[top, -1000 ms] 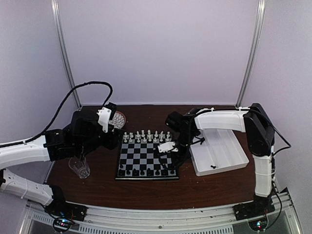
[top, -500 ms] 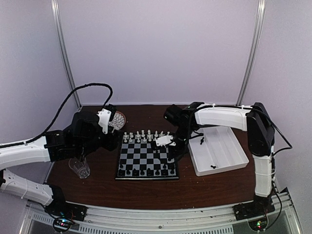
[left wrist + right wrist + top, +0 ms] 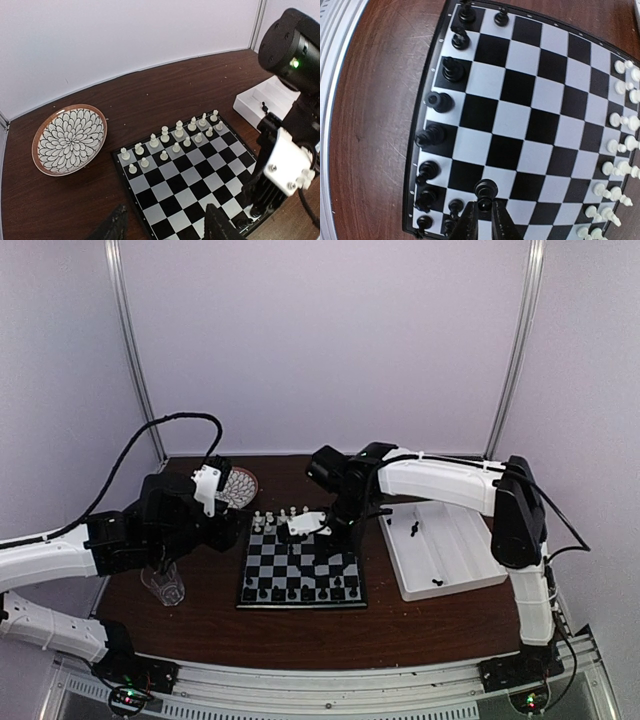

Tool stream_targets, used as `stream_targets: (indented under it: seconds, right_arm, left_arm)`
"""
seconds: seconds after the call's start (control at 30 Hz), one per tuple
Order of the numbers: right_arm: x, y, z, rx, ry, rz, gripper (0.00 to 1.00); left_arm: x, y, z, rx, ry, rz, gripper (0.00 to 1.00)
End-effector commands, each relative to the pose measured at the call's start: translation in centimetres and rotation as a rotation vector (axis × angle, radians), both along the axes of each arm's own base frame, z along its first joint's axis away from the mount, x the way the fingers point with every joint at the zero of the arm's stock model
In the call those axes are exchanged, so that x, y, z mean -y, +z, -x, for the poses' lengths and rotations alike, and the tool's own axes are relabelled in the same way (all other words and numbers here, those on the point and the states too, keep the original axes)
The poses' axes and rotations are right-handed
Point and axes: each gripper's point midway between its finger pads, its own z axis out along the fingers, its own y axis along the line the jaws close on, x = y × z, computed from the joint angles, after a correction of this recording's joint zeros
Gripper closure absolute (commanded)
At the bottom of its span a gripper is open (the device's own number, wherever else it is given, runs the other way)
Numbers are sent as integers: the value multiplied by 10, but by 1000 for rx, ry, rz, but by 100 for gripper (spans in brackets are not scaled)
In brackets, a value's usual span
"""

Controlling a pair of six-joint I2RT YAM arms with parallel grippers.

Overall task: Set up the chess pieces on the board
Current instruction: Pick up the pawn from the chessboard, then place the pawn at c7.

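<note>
Black pawn [image 3: 486, 191] is pinched in the nearly closed right tool [image 3: 482, 210] over the chessboard [image 3: 517, 117]; the left tool [image 3: 165, 227] is held half open and empty near its left edge, above the worktop [image 3: 150, 95].

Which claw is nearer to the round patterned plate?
Left. The left claw is near-side of the plate at the board's left edge; the right claw, gripping a black pawn, is over the board, farther off.
</note>
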Motion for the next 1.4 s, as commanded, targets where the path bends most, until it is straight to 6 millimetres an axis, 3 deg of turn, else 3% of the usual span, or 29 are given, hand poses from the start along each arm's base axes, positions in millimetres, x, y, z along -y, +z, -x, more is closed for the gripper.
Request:
stream_targets:
  seconds: [0.0, 0.23, 0.6, 0.87, 0.97, 1.17, 1.27, 1.37]
  right_arm:
    - [-6, -20, 20, -53, 23, 59, 87]
    - [-1, -36, 20, -59, 17, 109, 87]
    - [6, -48, 18, -57, 6, 159, 87]
    - [7, -55, 15, -52, -8, 178, 81]
    - [7, -45, 13, -39, -21, 167, 77]
    - [13, 18, 13, 20, -42, 76, 73]
    - [25, 37, 3, 40, -86, 52, 73]
    - [51, 43, -19, 38, -182, 42, 72]
  left_arm:
    - [-10, 5, 1, 8, 29, 25, 47]
    - [-18, 2, 4, 10, 44, 27, 47]
    - [-13, 3, 1, 9, 35, 26, 47]
    - [-15, 2, 1, 7, 39, 21, 47]
    - [-14, 4, 1, 7, 38, 24, 47]
    - [-12, 2, -1, 3, 37, 14, 47]
    - [-8, 2, -3, 2, 29, 12, 47]
    - [-1, 2, -5, -8, 7, 2, 47]
